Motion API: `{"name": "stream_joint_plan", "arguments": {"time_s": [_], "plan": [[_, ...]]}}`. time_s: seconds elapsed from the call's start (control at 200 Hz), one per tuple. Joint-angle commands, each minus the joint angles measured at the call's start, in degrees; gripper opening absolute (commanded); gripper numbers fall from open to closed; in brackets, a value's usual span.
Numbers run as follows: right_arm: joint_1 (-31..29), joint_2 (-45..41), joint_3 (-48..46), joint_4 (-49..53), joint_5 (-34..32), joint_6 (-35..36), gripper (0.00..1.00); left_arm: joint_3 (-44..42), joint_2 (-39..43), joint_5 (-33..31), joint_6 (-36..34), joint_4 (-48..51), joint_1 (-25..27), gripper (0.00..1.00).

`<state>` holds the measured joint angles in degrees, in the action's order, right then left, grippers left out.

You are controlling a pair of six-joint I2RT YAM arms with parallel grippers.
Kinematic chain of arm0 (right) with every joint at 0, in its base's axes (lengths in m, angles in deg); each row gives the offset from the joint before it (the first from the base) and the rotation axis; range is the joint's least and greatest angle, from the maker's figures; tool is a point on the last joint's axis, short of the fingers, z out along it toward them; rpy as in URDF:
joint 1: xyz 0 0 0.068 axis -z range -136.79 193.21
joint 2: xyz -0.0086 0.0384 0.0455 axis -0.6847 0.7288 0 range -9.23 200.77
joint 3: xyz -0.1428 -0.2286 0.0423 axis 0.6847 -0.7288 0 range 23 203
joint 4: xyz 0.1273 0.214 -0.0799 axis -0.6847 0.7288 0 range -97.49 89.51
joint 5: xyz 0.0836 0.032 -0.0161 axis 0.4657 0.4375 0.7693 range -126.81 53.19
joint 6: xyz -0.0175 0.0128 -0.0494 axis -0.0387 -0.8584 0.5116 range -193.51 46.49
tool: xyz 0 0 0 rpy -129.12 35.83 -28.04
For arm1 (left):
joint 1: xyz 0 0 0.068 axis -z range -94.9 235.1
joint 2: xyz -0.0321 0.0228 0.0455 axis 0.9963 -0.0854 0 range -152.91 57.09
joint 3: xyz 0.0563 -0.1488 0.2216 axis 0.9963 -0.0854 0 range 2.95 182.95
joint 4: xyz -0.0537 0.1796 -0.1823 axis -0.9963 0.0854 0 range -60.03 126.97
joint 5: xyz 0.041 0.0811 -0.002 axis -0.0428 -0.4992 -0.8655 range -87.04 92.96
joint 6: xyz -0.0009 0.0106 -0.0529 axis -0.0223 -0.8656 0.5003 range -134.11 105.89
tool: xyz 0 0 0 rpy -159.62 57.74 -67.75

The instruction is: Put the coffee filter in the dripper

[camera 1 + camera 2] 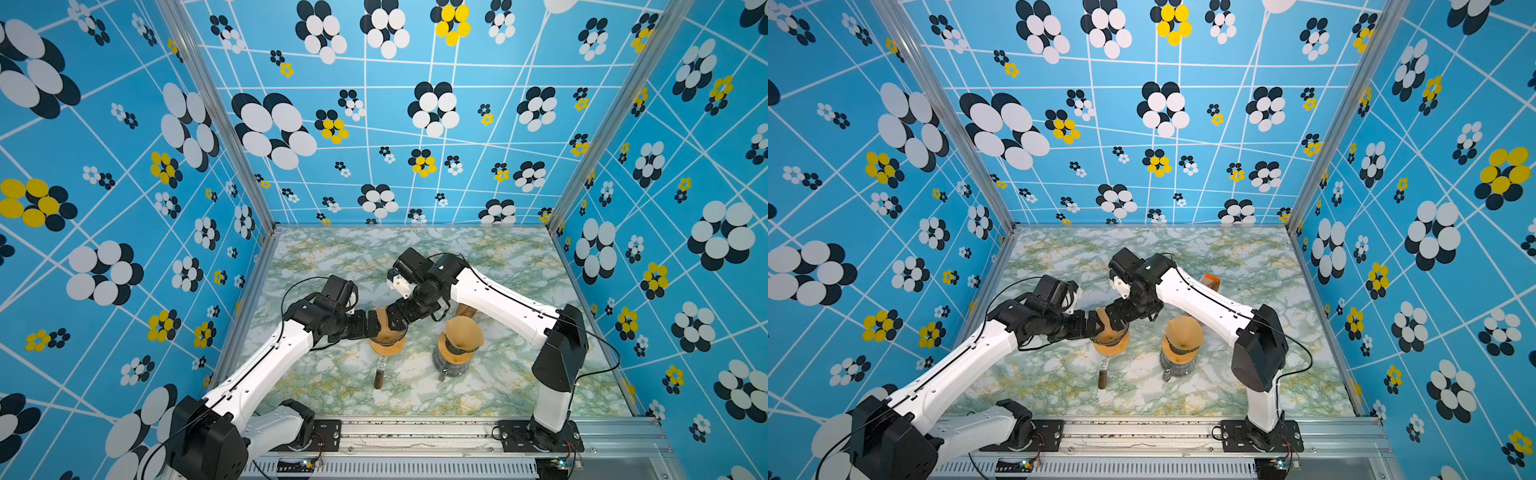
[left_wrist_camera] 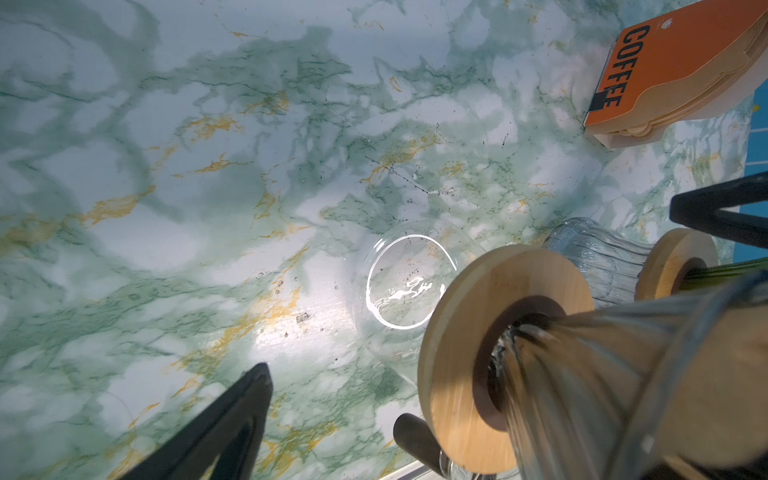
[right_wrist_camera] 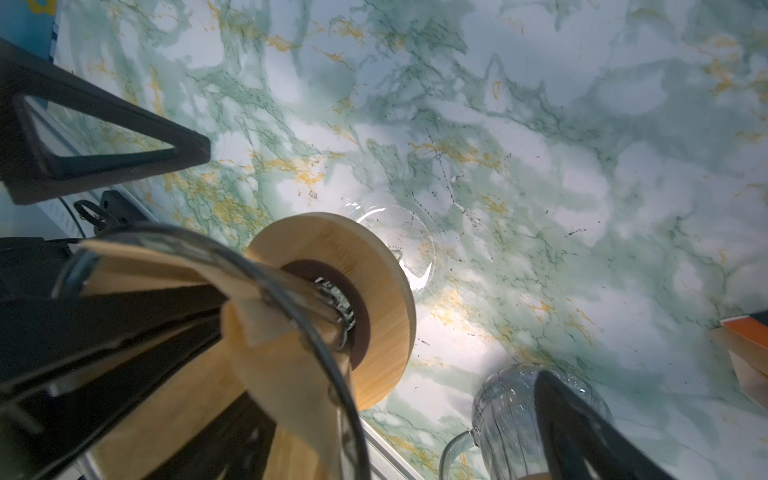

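A brown paper coffee filter (image 1: 383,321) sits inside the glass cone of the dripper (image 1: 387,341), which has a round wooden collar (image 2: 457,353) and stands on a clear glass pot. Both grippers meet over this cone. My left gripper (image 1: 374,329) comes from the left and is open; one finger (image 2: 232,415) hangs beside the collar and the other is hidden behind the cone. My right gripper (image 1: 395,321) is open too, with one black finger lying in the filter (image 3: 270,353) inside the rim and the other finger (image 3: 582,436) outside it.
A second dripper holding a filter (image 1: 461,332) stands on a ribbed glass carafe (image 1: 451,365) just to the right. An orange box marked COFFEE (image 2: 673,70) lies behind it. The clear pot's dark handle (image 1: 379,377) points toward the front rail.
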<state>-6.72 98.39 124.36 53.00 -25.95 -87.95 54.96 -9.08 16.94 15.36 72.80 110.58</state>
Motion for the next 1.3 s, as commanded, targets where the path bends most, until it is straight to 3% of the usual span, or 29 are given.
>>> {"name": "stream_joint_plan", "arguments": {"time_s": [0.0,0.35,0.625,0.875,1.03,1.295], "plan": [[0.33,-1.5,0.78,-0.85,1.8,-0.87,0.97,-0.33,1.22,0.71,0.38,-0.29,-0.16,0.99],[0.34,-2.2,-5.4,-0.44,-4.17,-1.24,0.97,0.02,1.22,0.99,0.35,-0.16,-0.16,0.99],[0.35,-1.66,-4.48,0.69,-7.68,-1.21,0.97,-0.24,1.48,0.61,0.5,-0.66,-0.23,0.99],[0.29,-2.84,-2.87,-4.3,2.0,-2.22,0.97,0.11,1.66,0.7,0.67,-0.6,-0.25,0.99],[0.34,-0.74,-1.75,-1.06,-4.78,-1.76,0.97,0.15,1.75,0.92,0.8,-0.56,-0.25,0.99],[0.29,-2.22,-6.46,-1.23,-10.14,-1.83,0.97,-0.94,2.62,1.31,0.54,-1.95,-0.25,0.99]]}}
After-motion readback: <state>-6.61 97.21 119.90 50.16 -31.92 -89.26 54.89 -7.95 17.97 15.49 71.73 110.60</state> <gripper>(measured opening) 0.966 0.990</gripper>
